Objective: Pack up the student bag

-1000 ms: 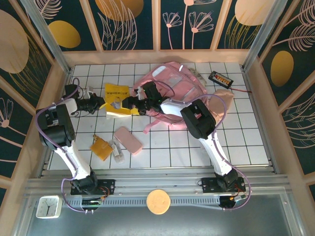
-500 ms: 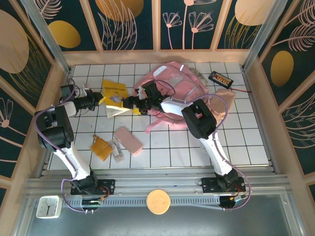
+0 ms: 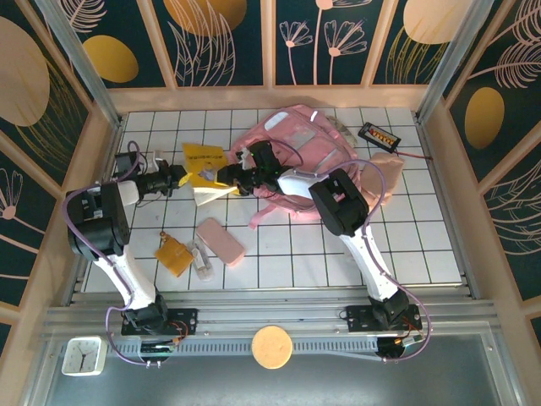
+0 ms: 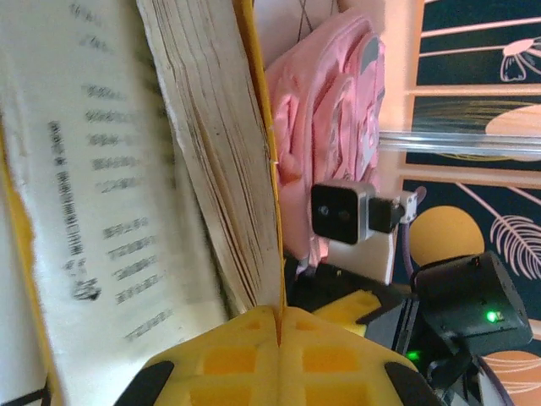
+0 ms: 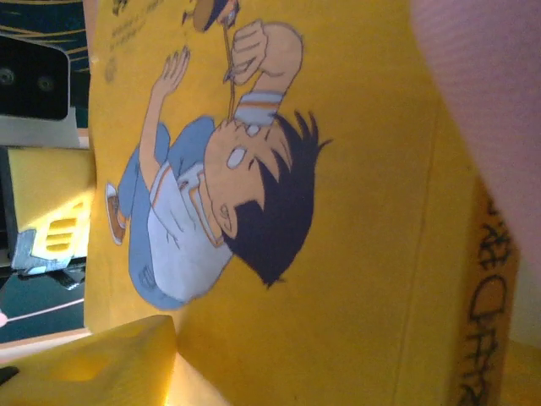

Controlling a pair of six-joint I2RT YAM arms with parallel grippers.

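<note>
The student bag (image 3: 306, 145) lies at the far middle of the counter (image 3: 423, 245), and one strap reaches toward the near side. In the left wrist view the bag (image 4: 328, 110) is behind an open book.

The left pincer (image 3: 179, 178) is to the left of the bag and is clamped on a yellow book (image 3: 201, 157). In its own view the two yellow fingers (image 4: 211, 364) are pressed together on the thin yellow cover. The book (image 4: 211, 169) stands open there, with the page edges fanned out.

The right pincer (image 3: 228, 179) is at the other side of the same book, between the book and the bag. Its wrist view shows the cover (image 5: 338, 254) very close, with a drawing of a boy, and one yellow finger (image 5: 110, 355) at the bottom left. This pincer is still apart and closing, not yet clamped on the book.

A pink pencil case (image 3: 221, 242) lies nearer on the counter, well apart from the bag. A beige pouch (image 3: 382, 179) is just beside the bag on the right.
</note>
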